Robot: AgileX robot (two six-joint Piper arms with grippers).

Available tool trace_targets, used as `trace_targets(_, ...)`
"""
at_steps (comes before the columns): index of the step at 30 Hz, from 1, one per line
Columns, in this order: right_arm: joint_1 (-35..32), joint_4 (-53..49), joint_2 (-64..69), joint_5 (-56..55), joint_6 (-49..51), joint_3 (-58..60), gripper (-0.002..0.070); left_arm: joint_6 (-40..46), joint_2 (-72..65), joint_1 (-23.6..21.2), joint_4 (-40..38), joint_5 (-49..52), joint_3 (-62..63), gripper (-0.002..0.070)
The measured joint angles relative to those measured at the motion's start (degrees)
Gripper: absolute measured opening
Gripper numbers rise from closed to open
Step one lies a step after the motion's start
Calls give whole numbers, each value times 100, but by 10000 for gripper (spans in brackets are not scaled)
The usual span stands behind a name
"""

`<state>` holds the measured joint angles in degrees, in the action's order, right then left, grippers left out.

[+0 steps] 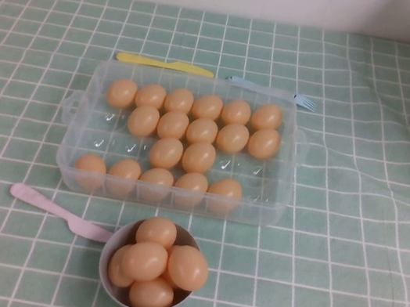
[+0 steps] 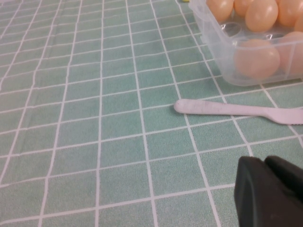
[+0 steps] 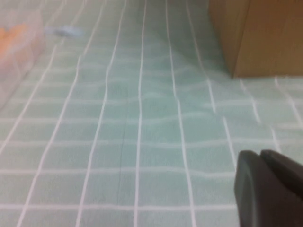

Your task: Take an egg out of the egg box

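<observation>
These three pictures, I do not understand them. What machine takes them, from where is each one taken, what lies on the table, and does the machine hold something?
The machine is a robot with two arms, each ending in a gripper. One picture comes from a raised camera looking down at the table; the other two come from cameras on the wrists. On the green checked cloth stands a clear egg box with peach-orange eggs. Before it is a grey bowl heaped with more eggs, and a pink plastic knife. Behind the box lie a yellow utensil and a blue fork. The left gripper hovers near the knife; the right gripper hovers near a brown box. Both are shut and hold nothing.
</observation>
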<state>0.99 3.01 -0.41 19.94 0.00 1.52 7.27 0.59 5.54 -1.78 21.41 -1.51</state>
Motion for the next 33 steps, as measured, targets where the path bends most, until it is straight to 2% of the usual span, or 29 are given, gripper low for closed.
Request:
trace_targets(4, 0, 35, 0, 258, 0, 0, -18, 0, 0, 0, 0, 0, 0, -3)
trace_targets(33, 0, 48, 0, 271, 0, 0, -18, 0, 0, 0, 0, 0, 0, -3)
